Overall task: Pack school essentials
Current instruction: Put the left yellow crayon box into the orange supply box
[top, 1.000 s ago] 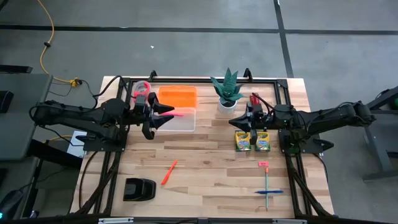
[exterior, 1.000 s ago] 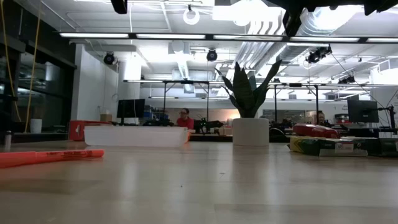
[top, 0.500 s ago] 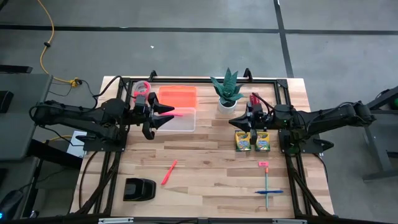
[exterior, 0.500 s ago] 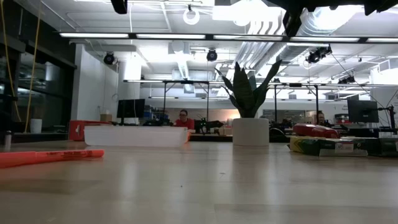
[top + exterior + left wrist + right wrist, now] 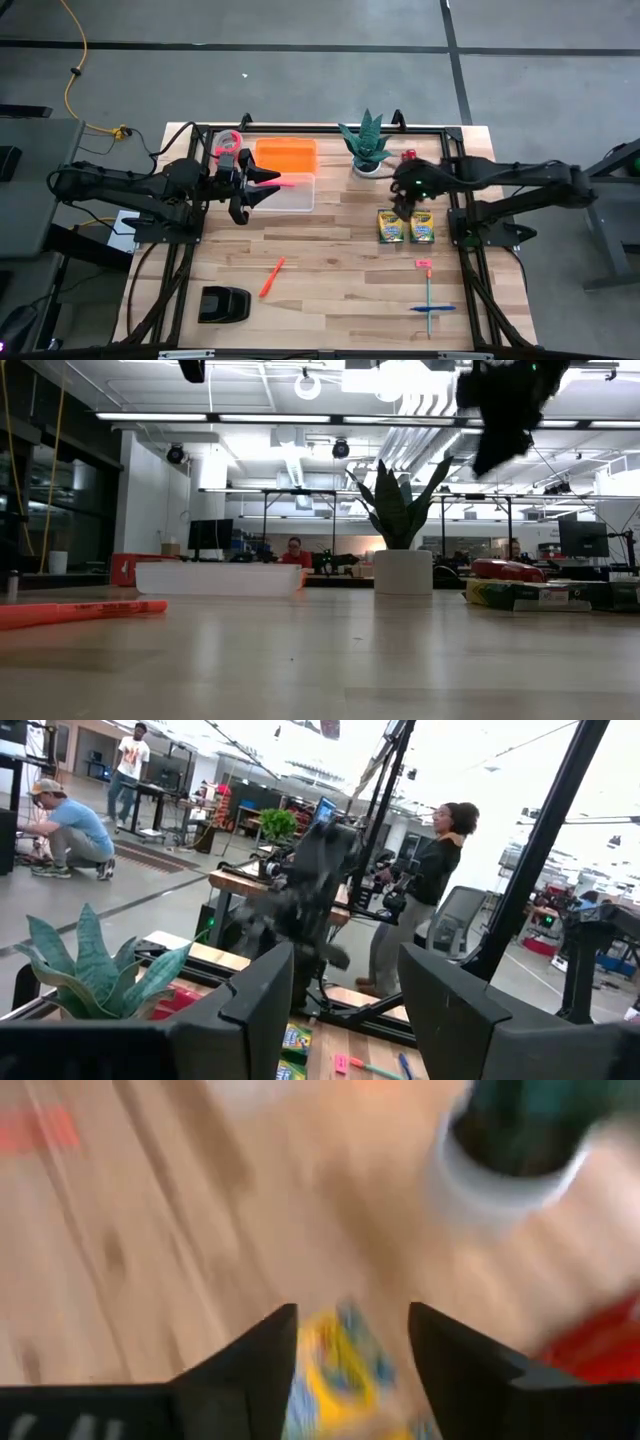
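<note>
Sitting at the back of the surface [image 5: 330, 255], the clear tray [image 5: 291, 192] is holding one pink stick [image 5: 291, 183] by the left claw [image 5: 262, 187], whose fingers are spread. The right wrist view is showing the right claw [image 5: 347, 1342] gaping empty above the two crayon boxes [image 5: 405, 226]. The low view is showing the orange-red stick [image 5: 80, 611] lying flat.

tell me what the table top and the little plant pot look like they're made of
Table top: looks like wood, butcher-block style, pale planks with visible grain and a smooth, faintly glossy finish. Plant pot: plain white and smooth, maybe ceramic or plastic; the look leaves that open.
</note>
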`<state>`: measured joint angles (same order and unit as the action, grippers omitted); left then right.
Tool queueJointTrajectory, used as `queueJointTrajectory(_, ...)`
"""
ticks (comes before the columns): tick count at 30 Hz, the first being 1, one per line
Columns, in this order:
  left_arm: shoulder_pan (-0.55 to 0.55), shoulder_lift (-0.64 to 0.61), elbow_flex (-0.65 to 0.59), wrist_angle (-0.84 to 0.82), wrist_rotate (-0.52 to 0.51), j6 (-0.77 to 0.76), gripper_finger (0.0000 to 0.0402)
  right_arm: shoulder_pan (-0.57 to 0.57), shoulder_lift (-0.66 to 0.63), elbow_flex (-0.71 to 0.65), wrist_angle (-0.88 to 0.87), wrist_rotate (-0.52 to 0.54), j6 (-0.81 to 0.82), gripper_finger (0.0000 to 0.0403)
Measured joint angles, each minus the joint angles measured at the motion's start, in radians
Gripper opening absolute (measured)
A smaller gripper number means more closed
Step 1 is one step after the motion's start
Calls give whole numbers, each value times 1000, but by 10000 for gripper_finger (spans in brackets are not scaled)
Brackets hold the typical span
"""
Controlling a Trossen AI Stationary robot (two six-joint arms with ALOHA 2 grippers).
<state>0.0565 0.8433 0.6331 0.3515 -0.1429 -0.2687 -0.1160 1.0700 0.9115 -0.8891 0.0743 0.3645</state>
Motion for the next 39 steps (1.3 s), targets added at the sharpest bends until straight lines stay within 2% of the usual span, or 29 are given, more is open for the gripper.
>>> queueJointTrajectory(2, 0, 0, 0, 0, 0, 1, 172, -31, 40, -30, -44, -79, -61, 205)
queueJointTrajectory(4, 0, 0, 0, 0, 0, 1, 172, -55, 79, -65, -45, -110, -144, 208)
queueJointTrajectory(7, 0, 0, 0, 0, -1, 0, 172, -87, 130, -95, 2, -137, -246, 209)
queueJointTrajectory(12, 0, 0, 0, 1, -1, 0, 172, -129, 224, -107, 63, -252, -387, 209)
queueJointTrajectory(19, 0, 0, 0, 1, -1, -1, 172, -147, 358, -108, 110, -260, -522, 209)
queueJointTrajectory(29, 0, 0, 0, 1, -10, 0, 172, -146, 488, -108, 146, -256, -556, 205)
queueJointTrajectory(34, 1, 0, 0, 1, -33, 2, 172, -146, 493, -107, 147, -257, -556, 160)
queueJointTrajectory(39, 1, 0, 0, 1, -37, 2, 172, -146, 493, -107, 140, -242, -549, 64)
